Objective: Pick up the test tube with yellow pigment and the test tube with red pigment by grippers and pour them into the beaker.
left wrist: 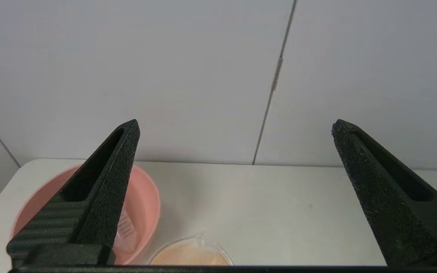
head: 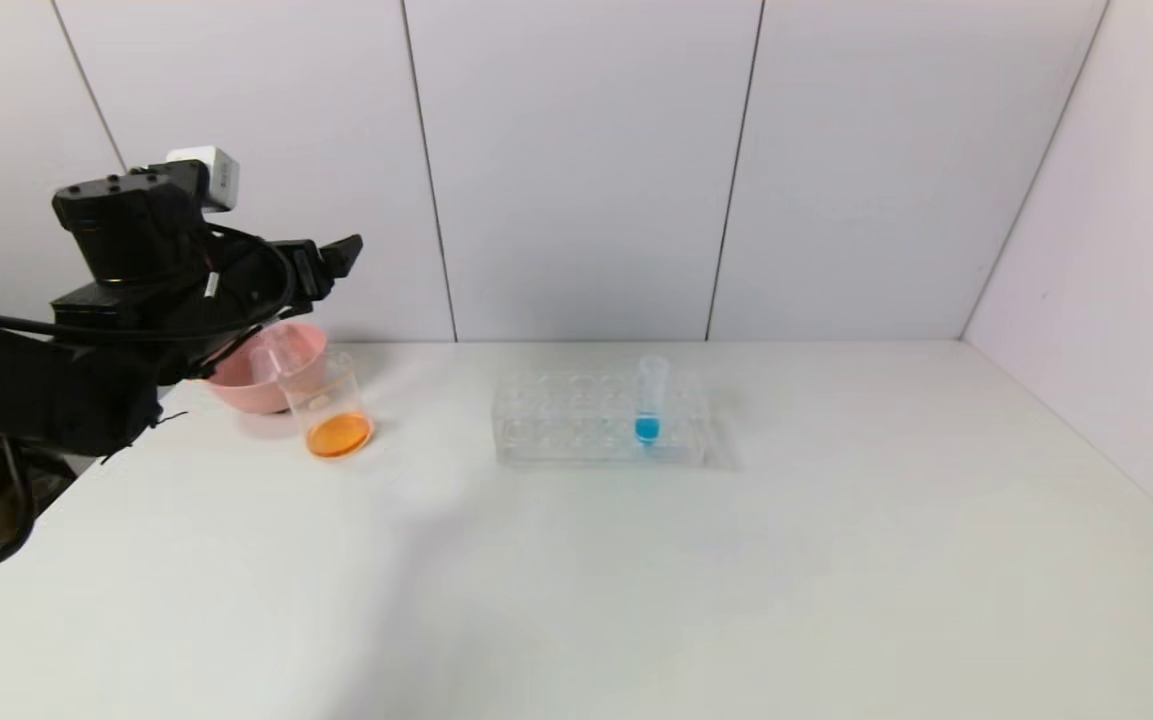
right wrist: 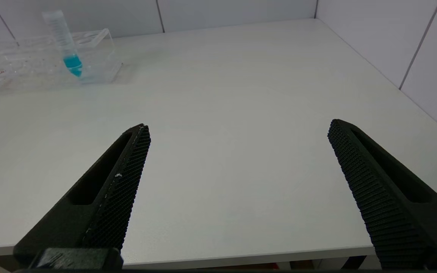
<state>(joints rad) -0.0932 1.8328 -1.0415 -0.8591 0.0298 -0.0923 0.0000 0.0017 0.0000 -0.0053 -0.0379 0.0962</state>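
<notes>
The beaker (head: 328,398) stands at the table's far left with orange liquid in its bottom; its rim (left wrist: 191,253) shows in the left wrist view. My left gripper (head: 332,262) hovers above it, open and empty (left wrist: 235,123). A clear tube with no colour in it (head: 273,358) leans in the pink bowl (head: 248,385), its marks (left wrist: 126,230) showing beside one finger. No test tube with yellow pigment or with red pigment is in view. My right gripper (right wrist: 238,125) is open and empty over the table's near edge, outside the head view.
A clear rack (head: 576,422) sits mid-table and holds one upright tube with a blue tip (head: 648,402), which also shows in the right wrist view (right wrist: 66,41). White wall panels close the back and the right side. The pink bowl touches the beaker's far left side.
</notes>
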